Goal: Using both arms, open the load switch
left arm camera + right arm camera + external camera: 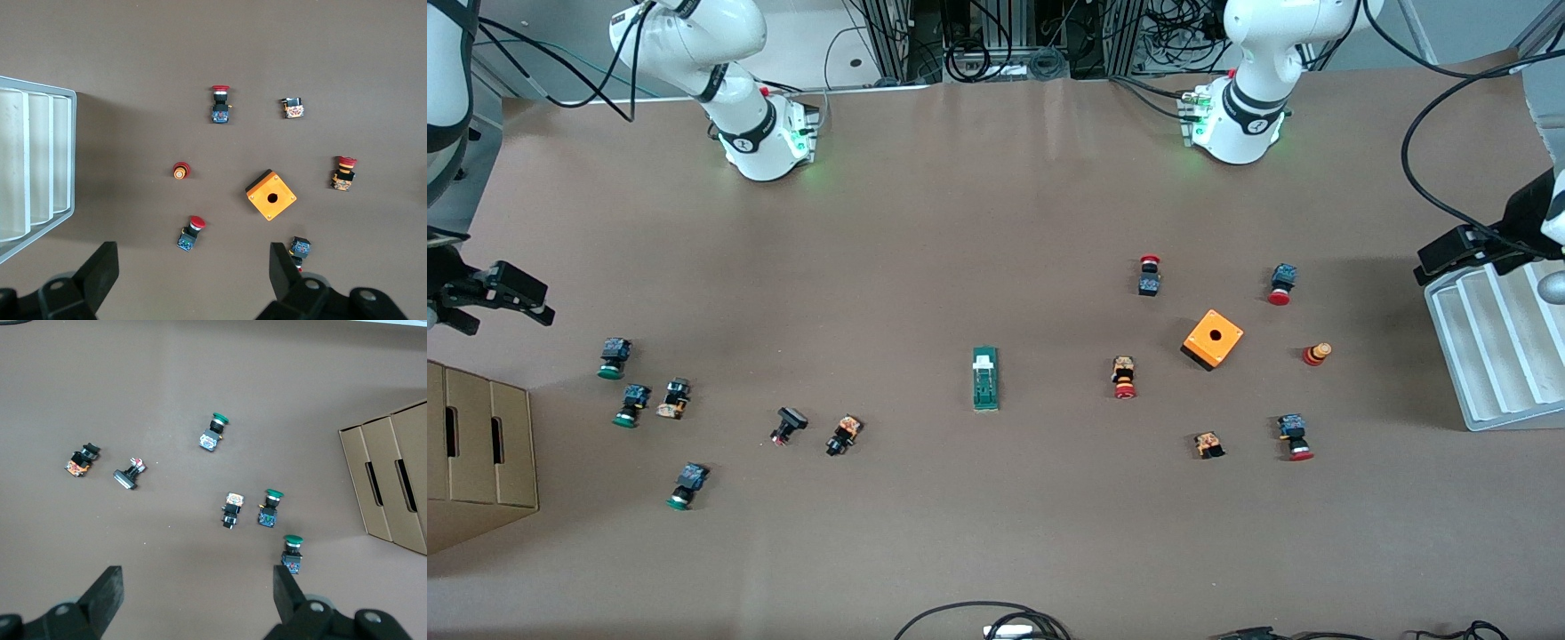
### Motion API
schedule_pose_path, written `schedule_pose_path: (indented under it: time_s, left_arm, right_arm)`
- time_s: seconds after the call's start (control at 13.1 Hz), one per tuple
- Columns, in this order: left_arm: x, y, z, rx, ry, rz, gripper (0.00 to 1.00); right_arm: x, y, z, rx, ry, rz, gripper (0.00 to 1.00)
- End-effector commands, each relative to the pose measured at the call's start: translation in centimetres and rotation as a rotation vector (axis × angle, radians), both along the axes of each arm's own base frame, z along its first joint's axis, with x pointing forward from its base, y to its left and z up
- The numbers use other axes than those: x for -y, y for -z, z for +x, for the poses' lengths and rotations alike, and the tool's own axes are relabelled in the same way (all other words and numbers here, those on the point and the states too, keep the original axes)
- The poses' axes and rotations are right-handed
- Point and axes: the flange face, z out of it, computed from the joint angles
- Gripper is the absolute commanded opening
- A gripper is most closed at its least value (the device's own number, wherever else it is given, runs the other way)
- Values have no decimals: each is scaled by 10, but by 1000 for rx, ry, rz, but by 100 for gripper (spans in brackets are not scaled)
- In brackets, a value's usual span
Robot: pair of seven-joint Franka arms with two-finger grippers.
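Observation:
The load switch (984, 379) is a narrow green block with a small white sliding piece, lying flat at the middle of the table; neither wrist view shows it. My left gripper (1449, 258) hangs open over the left arm's end of the table, above the white tray's corner. Its wrist view shows the left gripper (193, 267) wide apart over bare table, holding nothing. My right gripper (529, 298) hangs open over the right arm's end, above the table beside the green-capped buttons. The right gripper (198, 590) is empty in its own view too.
An orange box with a hole (1213, 339) and several red-capped push buttons (1124, 377) lie toward the left arm's end, beside a white ribbed tray (1485, 356). Several green-capped buttons (614, 357) and a cardboard box (480, 444) are toward the right arm's end.

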Motion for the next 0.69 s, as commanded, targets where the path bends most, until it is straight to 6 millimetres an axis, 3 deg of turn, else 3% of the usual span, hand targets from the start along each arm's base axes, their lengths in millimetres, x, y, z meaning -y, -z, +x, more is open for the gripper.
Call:
schedule_pose_path:
  time_s: [0.0, 0.61]
  left_arm:
    - [1, -4, -5, 10, 16, -5, 100]
    - [-1, -4, 0, 19, 58, -2, 100]
  right_arm:
    - [0, -4, 3, 4, -6, -25, 100]
    - [-1, -5, 2, 5, -9, -25, 100]
